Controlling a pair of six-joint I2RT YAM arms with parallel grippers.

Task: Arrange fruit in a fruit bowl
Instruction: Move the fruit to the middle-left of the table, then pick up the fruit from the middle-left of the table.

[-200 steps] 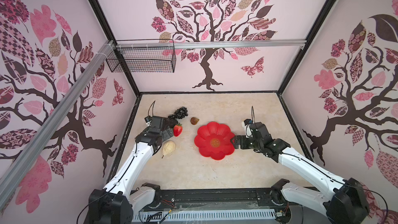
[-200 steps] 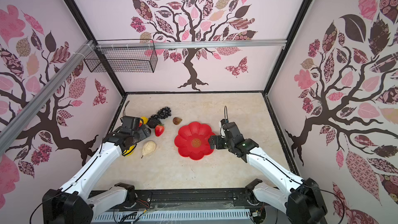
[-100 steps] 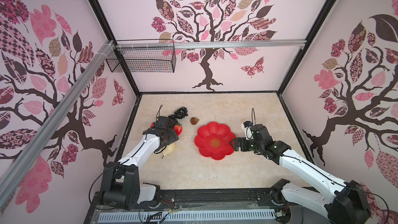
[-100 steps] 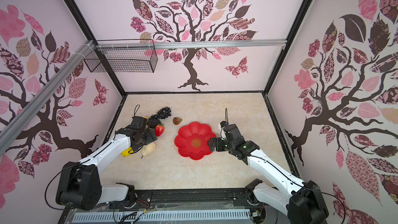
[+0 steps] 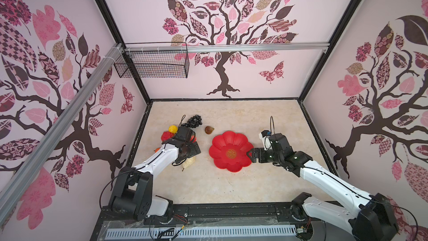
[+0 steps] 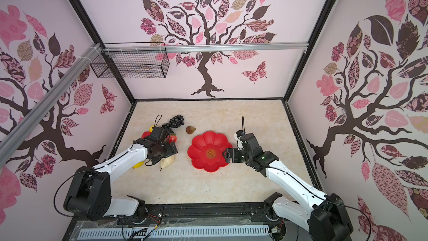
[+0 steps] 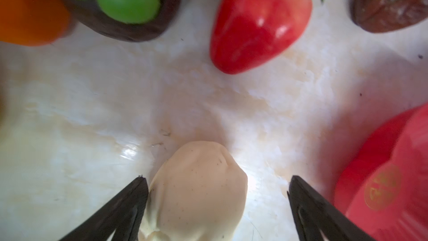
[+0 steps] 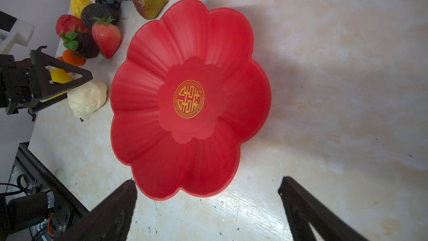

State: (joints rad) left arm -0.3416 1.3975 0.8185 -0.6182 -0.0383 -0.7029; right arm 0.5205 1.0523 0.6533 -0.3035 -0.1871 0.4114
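Left wrist view: what's new since a second ago?

— The left gripper (image 7: 217, 178) has come down over the pear (image 7: 196, 195). A second back the pear lay clear beside it. Now it sits between the wide-spread fingers, close against one and with a gap to the other. Nothing is gripped yet.

— So the pear goes first?

— I'd judge so. The jaws need only close, though the off-centre fit may nudge the pear sideways as they do.

— Where's the other fruit?

— Beyond the fingertips. The strawberry (image 7: 259, 19) is ahead, with a dark fruit (image 7: 120, 19) and an orange (image 7: 30, 8) off to one side and the fig (image 7: 391, 3) to the other. All lie on the table (image 7: 92, 89).

— And the bowl (image 7: 379, 158)?

— Just off the left gripper's side, near the pear, and empty. The right gripper (image 8: 207, 180) has barely shifted. Its tips sit at the bowl's near rim, spread fully, holding nothing.

— Meaning?

— The task has hardly begun. No fruit is in yet, but only a short carry lies ahead.
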